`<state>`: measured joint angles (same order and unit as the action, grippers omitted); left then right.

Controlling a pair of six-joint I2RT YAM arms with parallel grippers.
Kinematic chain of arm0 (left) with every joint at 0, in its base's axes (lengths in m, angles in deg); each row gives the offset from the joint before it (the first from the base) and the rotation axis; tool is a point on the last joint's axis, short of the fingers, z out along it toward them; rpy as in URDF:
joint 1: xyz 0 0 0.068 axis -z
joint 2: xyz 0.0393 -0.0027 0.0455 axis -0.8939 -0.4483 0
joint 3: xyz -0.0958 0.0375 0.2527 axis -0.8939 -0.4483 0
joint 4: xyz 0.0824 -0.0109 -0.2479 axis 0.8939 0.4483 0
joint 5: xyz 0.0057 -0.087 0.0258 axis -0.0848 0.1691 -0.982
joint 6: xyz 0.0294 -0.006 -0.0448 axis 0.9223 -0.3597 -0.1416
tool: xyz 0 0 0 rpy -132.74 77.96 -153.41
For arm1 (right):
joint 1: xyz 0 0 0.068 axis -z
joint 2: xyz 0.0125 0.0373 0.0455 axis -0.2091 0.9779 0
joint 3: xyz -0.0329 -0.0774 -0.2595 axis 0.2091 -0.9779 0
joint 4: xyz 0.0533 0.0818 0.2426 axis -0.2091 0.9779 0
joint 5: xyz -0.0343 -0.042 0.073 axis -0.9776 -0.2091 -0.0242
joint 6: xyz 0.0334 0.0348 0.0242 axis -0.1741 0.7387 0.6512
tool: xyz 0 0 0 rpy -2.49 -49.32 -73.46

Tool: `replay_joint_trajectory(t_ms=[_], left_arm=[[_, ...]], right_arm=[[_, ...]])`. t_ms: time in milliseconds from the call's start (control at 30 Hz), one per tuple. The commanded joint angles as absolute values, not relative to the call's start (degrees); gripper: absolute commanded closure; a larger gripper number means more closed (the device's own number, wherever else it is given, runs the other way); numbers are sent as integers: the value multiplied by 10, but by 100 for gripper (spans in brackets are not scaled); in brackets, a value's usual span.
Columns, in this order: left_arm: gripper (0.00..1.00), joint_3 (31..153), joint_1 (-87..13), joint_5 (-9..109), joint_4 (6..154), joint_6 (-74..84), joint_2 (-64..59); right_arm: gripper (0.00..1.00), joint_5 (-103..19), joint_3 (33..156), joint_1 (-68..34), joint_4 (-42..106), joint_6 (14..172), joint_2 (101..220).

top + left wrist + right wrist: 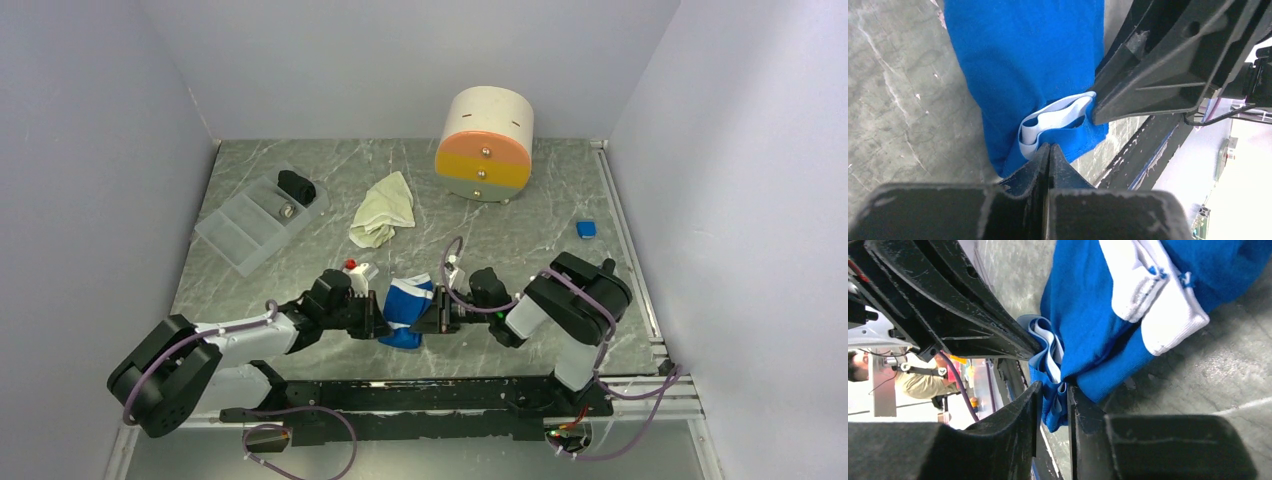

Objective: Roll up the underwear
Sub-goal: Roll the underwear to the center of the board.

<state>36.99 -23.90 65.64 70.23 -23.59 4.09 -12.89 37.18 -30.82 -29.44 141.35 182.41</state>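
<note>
The royal blue underwear (408,305) with white trim lies bunched on the table near the front, between my two grippers. My left gripper (376,320) is at its left side; in the left wrist view its jaws (1049,150) are pressed together at the near hem of the blue cloth (1023,65). My right gripper (428,318) is at its right side; in the right wrist view (1054,387) it is partly open around a fold of the blue cloth (1083,325). The cream-yellow underwear (383,210) lies crumpled farther back.
A clear divided tray (240,235) at the back left holds a black rolled bundle (296,185). A round drawer unit (484,143) stands at the back. A small red-capped white thing (354,268) sits by the left gripper. A small blue thing (586,229) lies at the right.
</note>
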Motion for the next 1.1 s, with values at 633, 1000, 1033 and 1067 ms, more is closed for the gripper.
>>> replay_joint_trajectory(t_ms=[633, 1000, 1033, 1067], left_arm=[[95, 388, -236, 630, 702, -196, 9], [95, 394, -236, 634, 706, -198, -11], [95, 394, -236, 635, 706, -198, -11], [95, 394, -236, 635, 705, -197, -12]], right_arm=[[42, -336, 406, -501, 85, 596, 1475], [47, -429, 431, -582, 83, 381, 1571], [47, -436, 432, -586, 83, 372, 1579], [48, -446, 435, -588, 83, 369, 1586]])
